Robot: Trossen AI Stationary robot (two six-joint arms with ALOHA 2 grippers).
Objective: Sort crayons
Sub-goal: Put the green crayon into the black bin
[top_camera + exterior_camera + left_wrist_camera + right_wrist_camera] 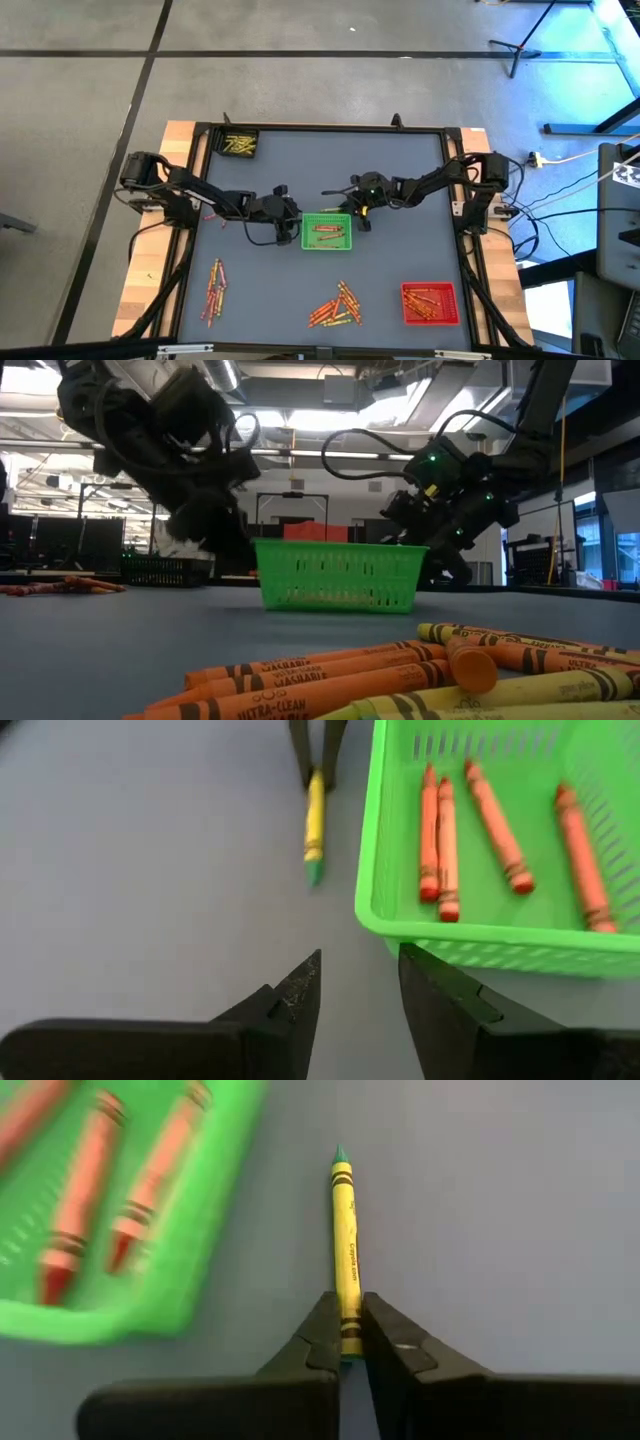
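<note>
- Fingers of your right gripper (pixel 348 1342) are pinching one end of a yellow-wrapped crayon (pixel 346 1250) w/ a green tip; the rest of it is pointing straight out ahead of the gripper.
- That crayon is lying just beside the green tray (pixel 326 231), outside its wall, not touching it as far as the right wrist view is showing.
- Left gripper (pixel 358 982) is standing w/ its fingers apart, nothing between them, hovering close to a corner of the green tray on the opposite side from the R gripper.
- You are seeing four orange-red crayons (pixel 497 812) lying inside the green tray, roughly parallel.
- Red tray (pixel 430 303) is sitting near the table's front right corner w/ several crayons in it.
- Black tray (pixel 239 145) is sitting at the back left corner, holding yellow crayons.
- Loose pile of red/orange/yellow crayons (pixel 336 306) is lying on the table (pixel 400 180) in front of the green tray, well apart from it.
- Second loose group (pixel 214 290) is lying toward the front left.
- Both arms are reaching in toward table centre, L from the left edge, R from the right edge.
</note>
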